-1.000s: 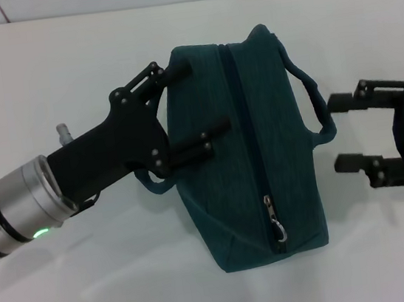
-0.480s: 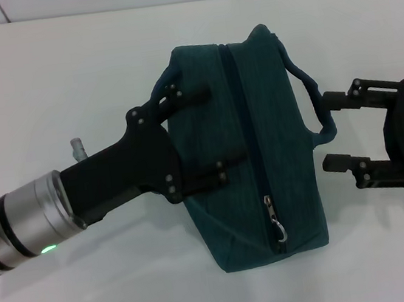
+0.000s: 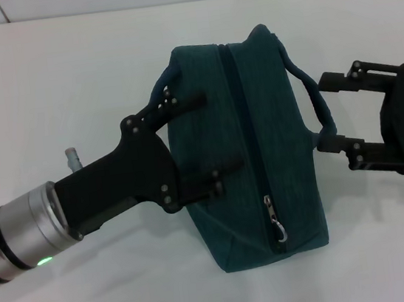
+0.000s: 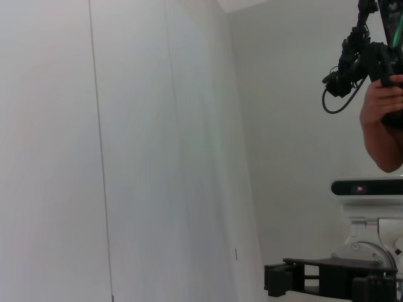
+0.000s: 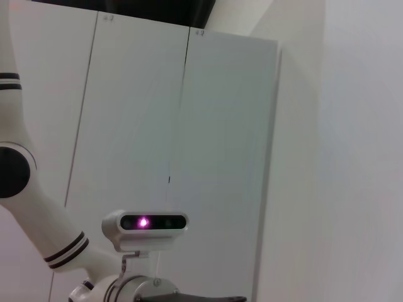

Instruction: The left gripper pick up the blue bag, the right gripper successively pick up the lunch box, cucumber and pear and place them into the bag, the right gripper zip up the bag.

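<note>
— Starting nearest the robot, what is seen on the white bench?

— The zipper's metal ring pull is found at the near end of the blue bag, with the zip line running away down the middle of the top; the zip appears closed, though this cannot be confirmed along its whole length. The bag is laid lengthwise on the bench, probably so that both sides can be reached.

— And the left gripper?

— It is brought in from the left on its silver wrist, with the fingers spread apart over the bag's left flank and one looped handle just beside the upper finger. Nothing is clamped yet; a hold on the fabric or handle seems to be intended, so the bag can be steadied.

— The right gripper?

— It is held at the far handle on the right side, fingers released, the loop lying between them. No lunch box, cucumber or pear is visible, so it is judged that loading may be finished.
</note>
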Robot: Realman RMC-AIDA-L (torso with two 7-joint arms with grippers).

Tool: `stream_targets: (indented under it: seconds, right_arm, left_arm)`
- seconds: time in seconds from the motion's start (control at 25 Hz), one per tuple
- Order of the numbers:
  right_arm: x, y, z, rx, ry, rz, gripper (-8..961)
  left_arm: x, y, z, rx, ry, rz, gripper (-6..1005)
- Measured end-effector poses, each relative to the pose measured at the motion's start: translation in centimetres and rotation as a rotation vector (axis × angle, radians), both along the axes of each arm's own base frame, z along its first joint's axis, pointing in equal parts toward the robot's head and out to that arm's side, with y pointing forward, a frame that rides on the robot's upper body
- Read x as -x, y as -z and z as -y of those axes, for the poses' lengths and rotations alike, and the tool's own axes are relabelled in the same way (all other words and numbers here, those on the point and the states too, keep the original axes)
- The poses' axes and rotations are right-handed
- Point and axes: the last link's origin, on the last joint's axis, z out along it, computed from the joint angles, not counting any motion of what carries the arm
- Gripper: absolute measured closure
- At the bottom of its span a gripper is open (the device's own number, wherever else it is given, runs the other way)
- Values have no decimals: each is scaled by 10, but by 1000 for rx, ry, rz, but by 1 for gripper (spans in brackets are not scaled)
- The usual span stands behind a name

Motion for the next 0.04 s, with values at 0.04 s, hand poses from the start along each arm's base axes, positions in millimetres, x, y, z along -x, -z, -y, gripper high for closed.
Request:
stream_targets:
  seconds: [0.04]
  right_arm:
    - [1,1,0,1,-1,2,278]
  left_arm:
    - [0,0,0,0,0,0,129]
